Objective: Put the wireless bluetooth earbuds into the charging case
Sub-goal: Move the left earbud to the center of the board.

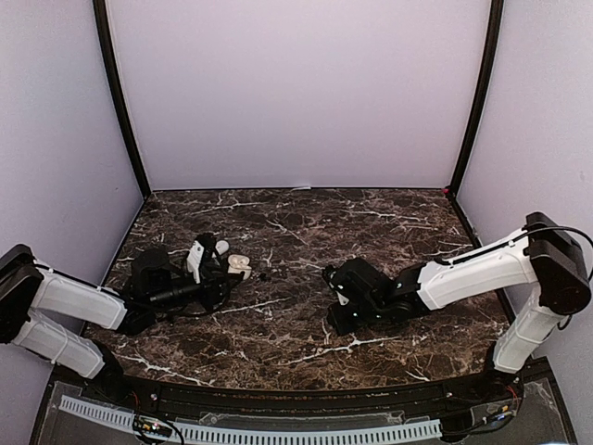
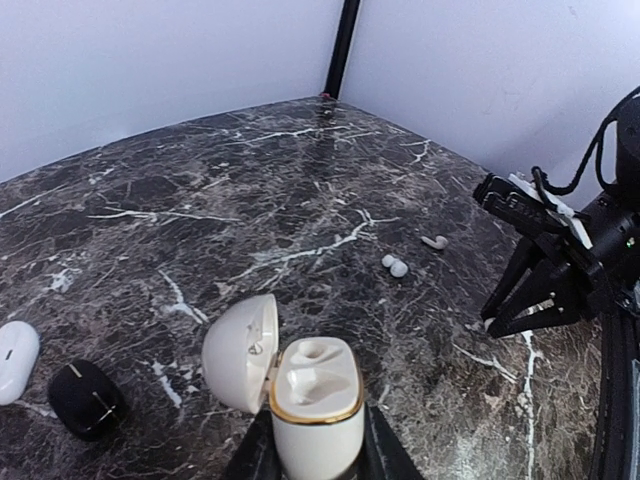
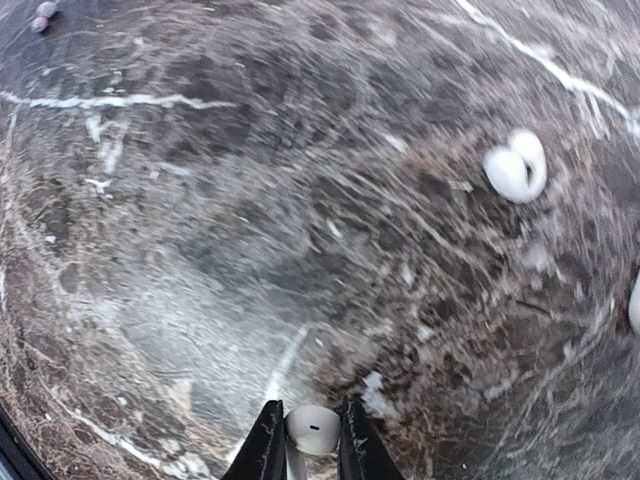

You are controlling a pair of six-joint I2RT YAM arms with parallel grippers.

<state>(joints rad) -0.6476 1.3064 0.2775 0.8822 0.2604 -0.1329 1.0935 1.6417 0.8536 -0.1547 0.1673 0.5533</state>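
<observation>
The right gripper (image 3: 312, 442) has its two dark fingers closed on a tiny glossy white plastic earbud (image 3: 314, 428). It is pinched between the tips low over the dark brown, white-veined marble tabletop (image 3: 200, 250), though this wrist view is blurred. Further out, two more white earbuds lie loose on the marble, near each other and apart from the held one: a two-lobed earbud (image 3: 517, 167) and a slimmer earbud (image 2: 435, 241). The left gripper (image 2: 318, 455) is clamped on the lower body of a cream rounded plastic charging case with a gold rim (image 2: 315, 395). The case is held upright, with its domed lid (image 2: 240, 352) swung open to the left and a moulded pocket showing in its top. The loose earbuds lie between this case and the right gripper. To the left of the held case a small black rounded case (image 2: 85, 398) sits on the marble. Just beside it, at the edge of the view, is a white rounded case (image 2: 15, 360). Seen from above, the two grippers face each other across the middle of the table, well apart.
</observation>
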